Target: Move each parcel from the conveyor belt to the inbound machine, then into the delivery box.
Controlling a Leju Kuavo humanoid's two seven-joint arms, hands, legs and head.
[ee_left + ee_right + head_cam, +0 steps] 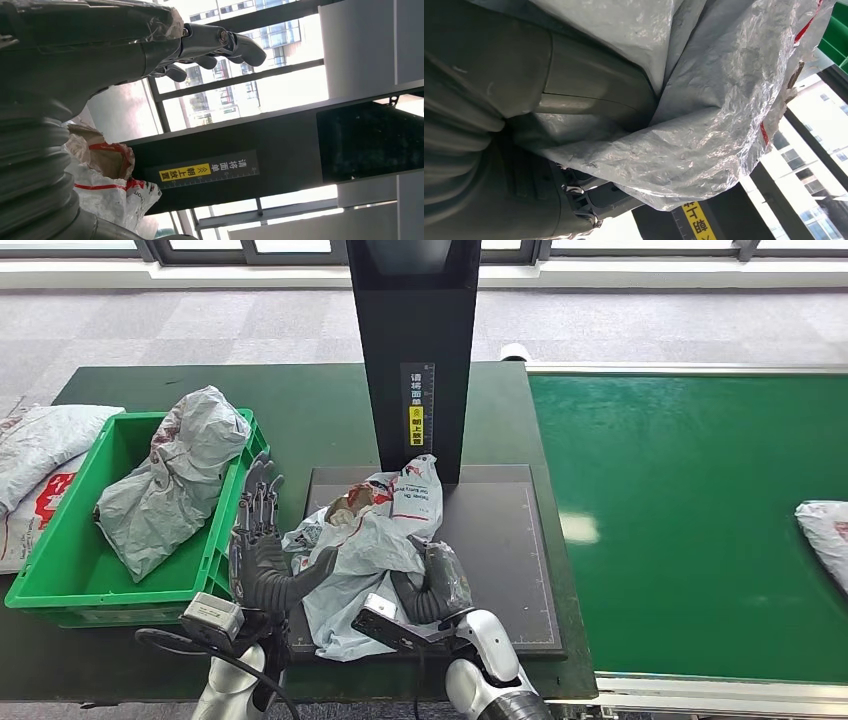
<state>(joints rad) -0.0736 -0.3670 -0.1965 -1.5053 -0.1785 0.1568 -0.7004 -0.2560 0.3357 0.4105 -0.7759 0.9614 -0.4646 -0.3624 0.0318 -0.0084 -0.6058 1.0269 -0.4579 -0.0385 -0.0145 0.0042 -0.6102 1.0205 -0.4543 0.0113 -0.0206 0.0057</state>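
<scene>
Fingers (258, 495) of the left hand (262, 550) stand straight and apart beside the crumpled grey parcel (372, 540), its thumb against the plastic, while the right hand (432, 585) grips the parcel's near edge. It lies on the inbound machine's dark platform (500, 550) under the black scanner post (415, 350). One parcel (180, 480) already sits in the green delivery box (60, 570); this one awaits transfer, and another (825, 535) waits on the conveyor belt (680, 490).

Parcel-sorting station — conveyor belt (690, 520), scanner post (415, 350)
</scene>
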